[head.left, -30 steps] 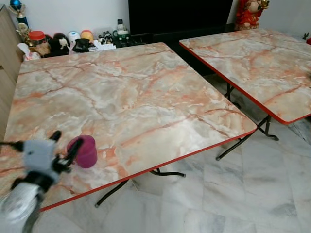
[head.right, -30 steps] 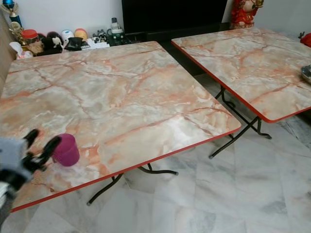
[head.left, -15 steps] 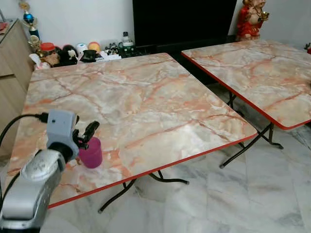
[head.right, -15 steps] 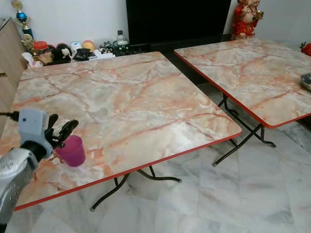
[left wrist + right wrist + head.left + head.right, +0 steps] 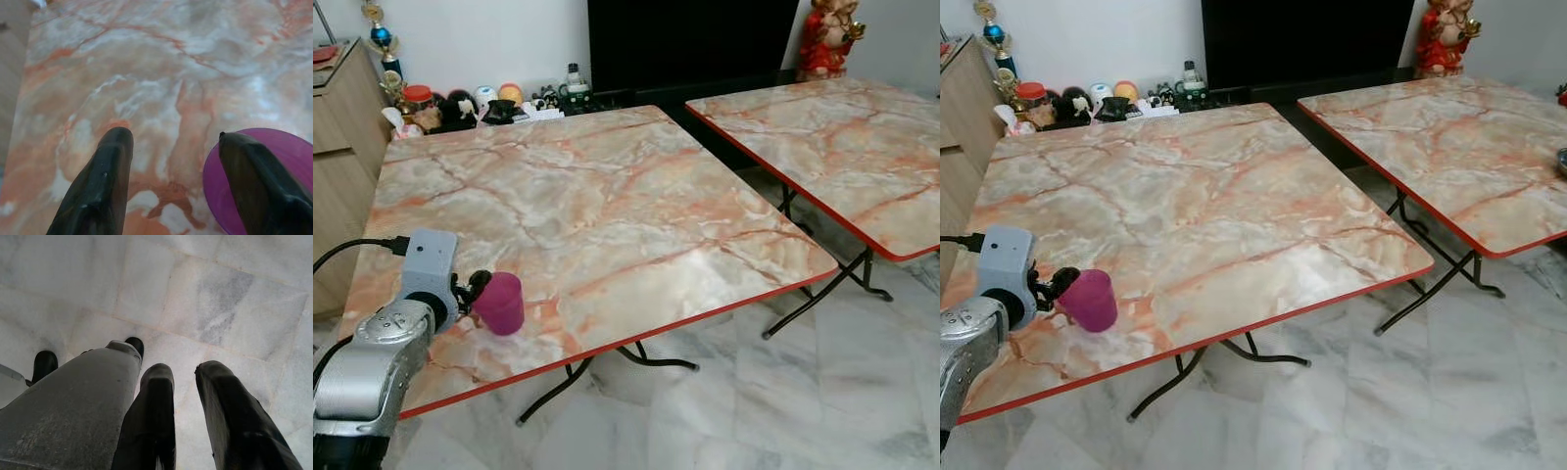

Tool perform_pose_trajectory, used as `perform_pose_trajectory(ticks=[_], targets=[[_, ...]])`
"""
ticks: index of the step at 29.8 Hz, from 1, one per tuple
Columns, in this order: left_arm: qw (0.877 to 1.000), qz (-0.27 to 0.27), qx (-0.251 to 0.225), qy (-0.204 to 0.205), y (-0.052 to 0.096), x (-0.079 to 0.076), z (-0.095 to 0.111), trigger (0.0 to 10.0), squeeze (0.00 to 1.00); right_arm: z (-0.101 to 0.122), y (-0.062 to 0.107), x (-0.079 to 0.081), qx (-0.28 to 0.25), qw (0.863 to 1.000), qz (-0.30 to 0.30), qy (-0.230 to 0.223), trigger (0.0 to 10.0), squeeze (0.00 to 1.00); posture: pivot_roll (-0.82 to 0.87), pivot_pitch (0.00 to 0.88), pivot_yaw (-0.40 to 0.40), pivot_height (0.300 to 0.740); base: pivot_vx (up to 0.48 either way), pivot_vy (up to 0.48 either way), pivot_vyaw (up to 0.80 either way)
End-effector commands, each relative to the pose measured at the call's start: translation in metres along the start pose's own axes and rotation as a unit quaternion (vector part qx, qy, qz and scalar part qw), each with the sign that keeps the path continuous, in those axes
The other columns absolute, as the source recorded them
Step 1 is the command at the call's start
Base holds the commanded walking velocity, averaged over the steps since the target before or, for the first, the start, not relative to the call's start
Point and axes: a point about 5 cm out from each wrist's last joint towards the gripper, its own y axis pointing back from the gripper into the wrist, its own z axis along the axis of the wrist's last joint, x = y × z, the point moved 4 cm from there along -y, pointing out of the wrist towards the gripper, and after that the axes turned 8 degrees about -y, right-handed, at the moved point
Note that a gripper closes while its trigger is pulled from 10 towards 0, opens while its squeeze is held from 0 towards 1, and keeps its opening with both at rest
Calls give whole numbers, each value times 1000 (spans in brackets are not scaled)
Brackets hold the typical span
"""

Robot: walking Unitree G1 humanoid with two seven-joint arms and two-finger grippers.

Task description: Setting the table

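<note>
Marbled orange-veined tabletop (image 5: 607,196): left gripper (image 5: 171,147) spread, one finger over rim of magenta plastic cup (image 5: 499,303); tip-over risk if dragged.

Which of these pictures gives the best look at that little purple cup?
The right eye view: the purple cup stands whole on the table beside the left gripper. The left wrist view catches just its rim, behind one finger.

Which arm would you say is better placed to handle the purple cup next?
Left. The left gripper is open at the purple cup on the near table; one finger overlaps its rim. The right gripper hangs over the floor.
</note>
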Motion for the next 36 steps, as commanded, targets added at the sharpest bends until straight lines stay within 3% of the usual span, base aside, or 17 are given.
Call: perform_pose_trajectory(ticks=[1,9,10,11,16,23,27,36], targets=[[1000,10,15,16,-1,6,1,10000,0,-4,0,2,5,1000,1,-4,10000,0,131,115,25,740,0,0,0],[998,11,61,19,2,19,-8,10000,0,-4,0,4,6,1000,4,1,10000,0,138,129,35,740,0,0,0],[998,11,67,-17,2,20,-11,10000,0,-4,0,5,8,1000,6,6,10000,0,143,130,36,740,0,0,0],[997,12,69,-28,2,20,-13,10000,0,-4,0,5,9,1000,7,8,10000,0,143,130,36,740,0,0,0],[997,10,76,-8,6,19,-17,10000,0,-4,0,5,9,1000,9,11,10000,0,144,127,33,740,0,0,0],[998,22,54,0,6,24,-6,10000,0,-5,0,4,9,1000,8,12,10000,0,141,119,29,740,0,0,0],[1000,22,22,2,6,23,10,10000,0,-4,0,4,8,1000,7,12,10000,0,142,111,26,740,0,0,0],[1000,16,13,-5,7,20,16,10000,0,-3,0,3,8,1000,7,14,10000,0,144,99,24,740,0,0,0]])
